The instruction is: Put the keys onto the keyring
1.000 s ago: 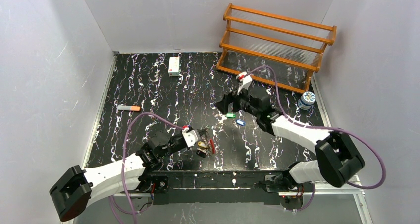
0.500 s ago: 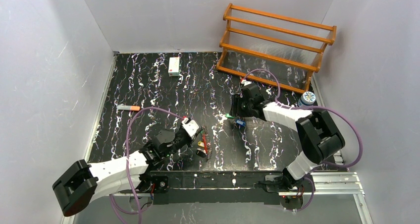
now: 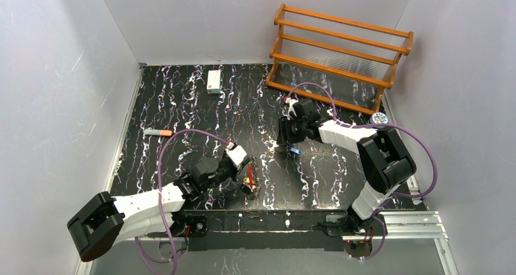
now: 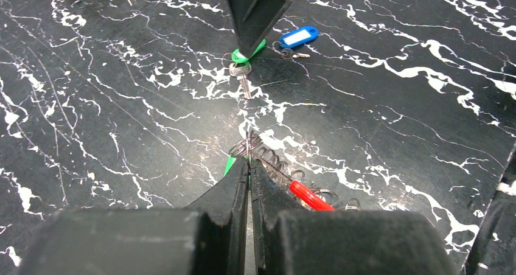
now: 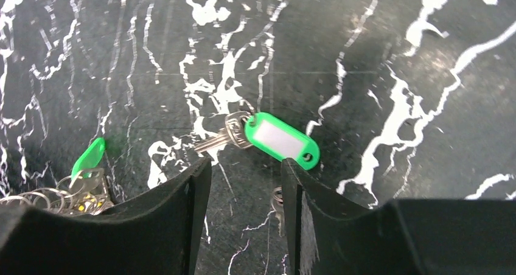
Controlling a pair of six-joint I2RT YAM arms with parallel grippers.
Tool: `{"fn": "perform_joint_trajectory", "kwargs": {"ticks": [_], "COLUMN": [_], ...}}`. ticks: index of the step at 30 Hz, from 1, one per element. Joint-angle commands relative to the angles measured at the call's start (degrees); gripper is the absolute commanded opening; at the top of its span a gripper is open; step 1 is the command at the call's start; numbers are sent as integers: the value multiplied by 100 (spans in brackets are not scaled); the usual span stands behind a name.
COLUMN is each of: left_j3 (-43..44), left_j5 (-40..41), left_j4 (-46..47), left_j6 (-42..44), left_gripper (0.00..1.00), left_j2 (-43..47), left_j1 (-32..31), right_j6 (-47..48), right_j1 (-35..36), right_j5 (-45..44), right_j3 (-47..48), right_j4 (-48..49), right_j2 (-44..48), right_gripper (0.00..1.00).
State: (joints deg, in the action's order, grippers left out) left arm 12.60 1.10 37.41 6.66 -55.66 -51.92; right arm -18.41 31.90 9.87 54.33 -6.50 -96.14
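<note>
The green-tagged key [image 5: 281, 140] lies flat on the black marbled table, just past my right gripper [image 5: 246, 168]. Its jaws stand partly apart with nothing clamped, and the right fingertip [image 5: 291, 165] touches the tag's end. On the table between the fingers shows a small metal key [image 5: 278, 202]. The blue-tagged key [image 4: 298, 36] lies beside the green one [image 4: 246, 51]. My left gripper [image 4: 249, 162] is shut on the keyring's thin wire; the keyring [image 4: 286, 181] with its red segment [image 4: 310, 196] rests low over the table. From above, the right gripper [image 3: 286, 138] hides the green tag.
A small white box [image 3: 213, 81] sits at the back, and an orange-tipped marker [image 3: 159, 132] lies at the left. A wooden rack [image 3: 341, 56] fills the back right, with a round can [image 3: 380, 118] beside it. Another green tag [image 5: 88, 158] hangs on the keyring.
My right gripper has come down over the green-tagged key and its jaws have narrowed. The left arm has shifted the keyring slightly, still shut on it.
</note>
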Motion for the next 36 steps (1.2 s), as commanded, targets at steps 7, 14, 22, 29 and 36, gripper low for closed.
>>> {"fn": "perform_joint_trajectory", "kwargs": {"ticks": [7, 14, 22, 29, 36], "left_j3": [173, 133, 124, 111, 128], "left_j5": [-612, -576, -601, -596, -577], "left_j4": [33, 30, 22, 13, 12], "left_j6": [243, 260, 301, 322, 363], "left_gripper": [0, 0, 0, 0, 0], "left_j2": [174, 276, 319, 336, 354], "left_j1": [-18, -11, -15, -12, -18], "right_j6": [783, 265, 249, 204, 145], "right_j1": [-102, -736, -859, -883, -896], "right_j5": [848, 2377, 2897, 3178, 3136], "right_j3": [386, 432, 676, 788, 780], "right_j4": [920, 1288, 1160, 1095, 1090], "right_j2": [-196, -701, -1211, -1542, -1563], "right_gripper": [51, 45, 38, 31, 19]}}
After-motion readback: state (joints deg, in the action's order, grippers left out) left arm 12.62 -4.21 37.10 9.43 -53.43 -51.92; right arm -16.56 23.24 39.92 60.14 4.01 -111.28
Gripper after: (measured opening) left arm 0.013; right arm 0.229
